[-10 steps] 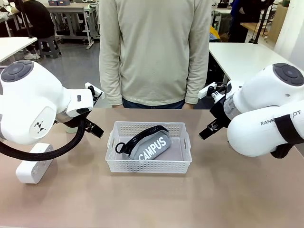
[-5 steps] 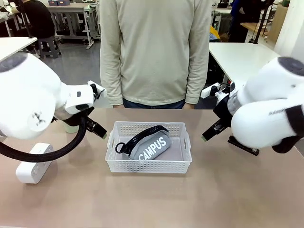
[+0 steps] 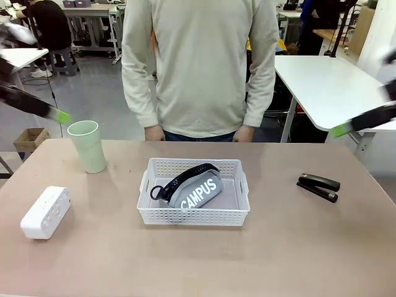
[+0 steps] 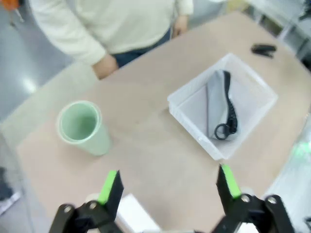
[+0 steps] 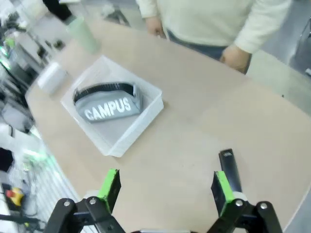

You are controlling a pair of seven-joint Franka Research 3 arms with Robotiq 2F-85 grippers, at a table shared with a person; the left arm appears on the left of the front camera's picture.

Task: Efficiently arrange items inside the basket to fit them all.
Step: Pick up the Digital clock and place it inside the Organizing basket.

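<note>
Basket (image 3: 192, 216), white with lattice sides, sits at the middle of the beige desk (image 3: 278, 260), long side toward the camera, and it holds one item: the grey "CAMPUS" pouch (image 3: 199, 192). The pouch lies slantwise across the left and middle of the basket floor, print facing up, with its black strap (image 3: 179, 179) running along its upper edge and looping at the near-left end (the right part of the floor is bare). The other three items lie on the desk outside the basket. The pale green cup (image 3: 86, 146) stands upright to the far left, well apart from the basket. The white case (image 3: 45, 212) lies flat nearer the front-left corner. The black stapler (image 3: 318, 187) lies closed to the right, well apart from the basket. A person (image 3: 201, 62) in a cream sweater stands at the far edge, arms hanging, hands just above the desk edge. The left end effector (image 4: 169, 172) hangs high over the left part of the desk, its green-padded fingers spread wide with nothing between them; below it are the cup, a corner of the case and the basket. The right end effector (image 5: 165, 174) is likewise wide open and holds nothing, high above the right side, with the stapler just beside one of its pads in that view and the basket farther off. In the front view both show as motion-blurred green-tipped streaks at the upper edges, clear of every item.
</note>
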